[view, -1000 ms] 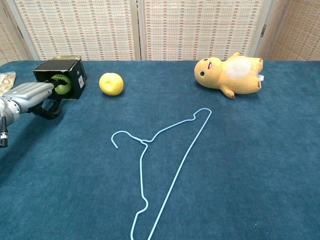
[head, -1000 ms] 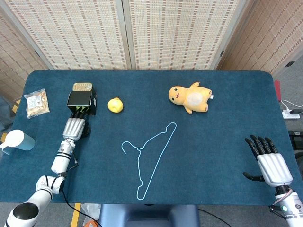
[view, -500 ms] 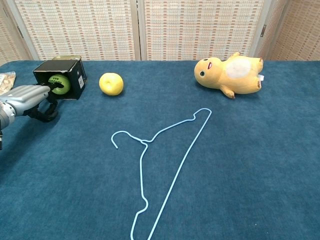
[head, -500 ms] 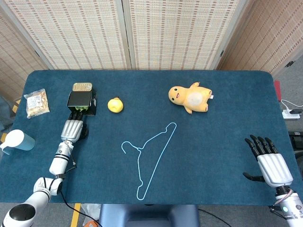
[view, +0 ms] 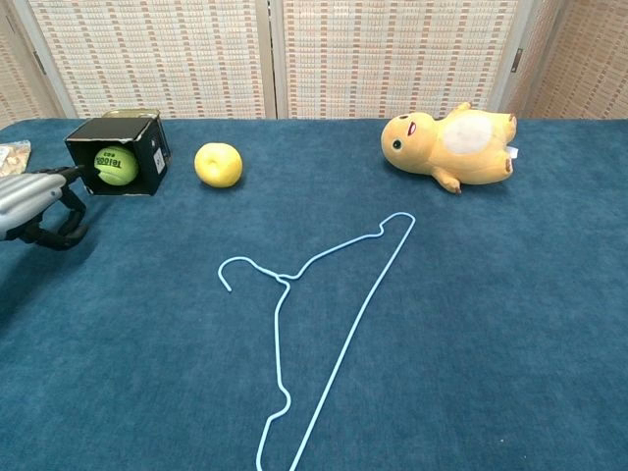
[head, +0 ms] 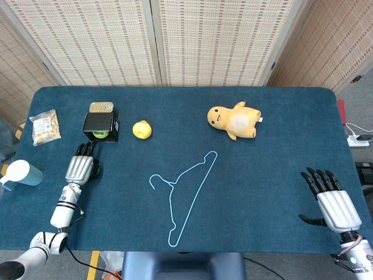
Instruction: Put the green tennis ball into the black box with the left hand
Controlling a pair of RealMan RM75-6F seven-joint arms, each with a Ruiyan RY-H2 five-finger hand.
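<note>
The green tennis ball (view: 117, 165) lies inside the black box (view: 147, 140), which rests on its side with the opening facing the near edge; in the head view the box (head: 100, 123) hides most of the ball. My left hand (head: 81, 166) (view: 37, 201) is just in front of the box, fingers stretched toward the opening, holding nothing and apart from the ball. My right hand (head: 331, 201) hovers at the near right corner of the table, fingers spread and empty.
A yellow lemon (head: 141, 129) lies right of the box. A light blue wire hanger (head: 182, 192) lies mid-table. A yellow plush toy (head: 233, 121) is at the back right. A tin (head: 101, 107) sits behind the box; a snack bag (head: 45, 127) and blue cup (head: 21, 173) sit at the left.
My left hand has let go of the ball inside the box and drawn back toward the near edge. The right hand has not moved.
</note>
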